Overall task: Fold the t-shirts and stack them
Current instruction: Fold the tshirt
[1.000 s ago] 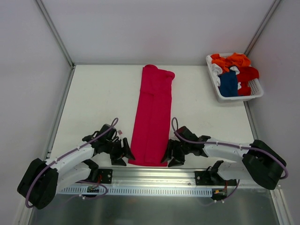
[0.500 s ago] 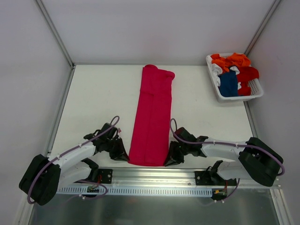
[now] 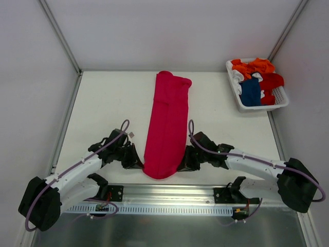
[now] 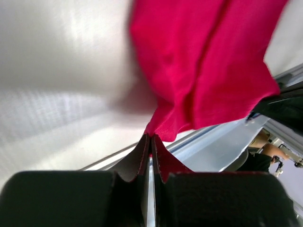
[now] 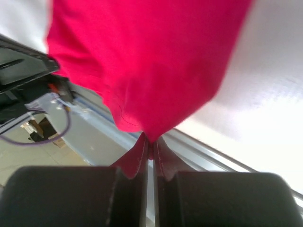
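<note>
A crimson-pink t-shirt (image 3: 166, 123) lies folded into a long strip down the middle of the table. My left gripper (image 3: 139, 163) is shut on its near left corner, and the cloth (image 4: 203, 71) rises from the pinched tips (image 4: 150, 140). My right gripper (image 3: 181, 163) is shut on the near right corner, where the cloth (image 5: 151, 66) bunches into the closed tips (image 5: 150, 142). The near hem sags, lifted a little off the table between the two grippers. Orange, red and dark blue t-shirts (image 3: 254, 80) are piled in the basket at the far right.
A white slatted basket (image 3: 280, 95) stands at the far right corner of the table (image 3: 108, 108). A metal rail (image 3: 169, 198) runs along the near edge by the arm bases. Frame posts rise at both far corners.
Both grippers closed on the shirt's near corners and moved away from the near edge, raising the hem, which now curves between them.
</note>
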`<move>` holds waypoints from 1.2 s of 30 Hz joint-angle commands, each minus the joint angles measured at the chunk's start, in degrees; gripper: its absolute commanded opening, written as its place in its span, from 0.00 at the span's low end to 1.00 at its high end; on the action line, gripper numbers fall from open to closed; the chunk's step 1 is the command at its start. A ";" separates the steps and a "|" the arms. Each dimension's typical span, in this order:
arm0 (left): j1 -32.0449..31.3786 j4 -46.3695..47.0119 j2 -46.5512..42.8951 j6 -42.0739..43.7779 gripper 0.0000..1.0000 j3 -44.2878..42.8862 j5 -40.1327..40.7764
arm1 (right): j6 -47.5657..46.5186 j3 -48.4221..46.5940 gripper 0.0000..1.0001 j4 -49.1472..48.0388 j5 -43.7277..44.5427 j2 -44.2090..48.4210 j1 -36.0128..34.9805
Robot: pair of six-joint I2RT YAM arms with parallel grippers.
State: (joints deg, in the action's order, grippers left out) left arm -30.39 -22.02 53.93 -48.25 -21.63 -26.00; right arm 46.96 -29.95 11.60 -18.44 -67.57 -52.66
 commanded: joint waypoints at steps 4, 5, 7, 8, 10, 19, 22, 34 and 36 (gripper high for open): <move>0.42 -3.64 2.05 4.30 0.00 -13.86 3.50 | -3.62 -5.64 0.00 2.11 4.02 4.90 5.53; 1.55 -3.73 3.62 5.43 0.00 -16.93 3.50 | -4.67 -6.25 0.00 2.55 3.85 4.90 6.69; 2.96 -3.91 5.30 7.63 0.00 -19.84 3.59 | -8.62 -9.67 0.00 4.22 3.41 4.56 10.19; 4.19 -3.91 7.13 8.34 0.00 -22.90 3.67 | -10.21 -11.16 0.00 5.01 3.15 3.77 11.26; 5.16 -3.91 10.64 11.05 0.00 -27.65 4.20 | -14.78 -15.47 0.00 6.42 2.45 1.75 14.51; 8.68 -3.56 26.29 18.01 0.00 -42.95 4.64 | -24.10 -27.95 0.00 8.00 -1.60 -8.71 23.74; 9.38 -3.21 29.55 18.98 0.00 -45.68 4.47 | -25.51 -29.01 0.00 7.92 -1.87 -12.22 24.98; 11.23 2.24 45.64 20.92 0.00 -52.02 4.46 | -31.14 -32.61 0.00 3.26 -1.16 -23.91 28.84; 11.41 2.51 47.22 21.27 0.00 -53.42 4.29 | -31.84 -34.20 0.00 2.73 -1.86 -25.76 29.02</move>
State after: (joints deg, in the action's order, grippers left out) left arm -19.75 -21.65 100.05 -29.04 -71.13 -21.93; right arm 17.93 -59.83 17.02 -18.96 -91.53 -24.25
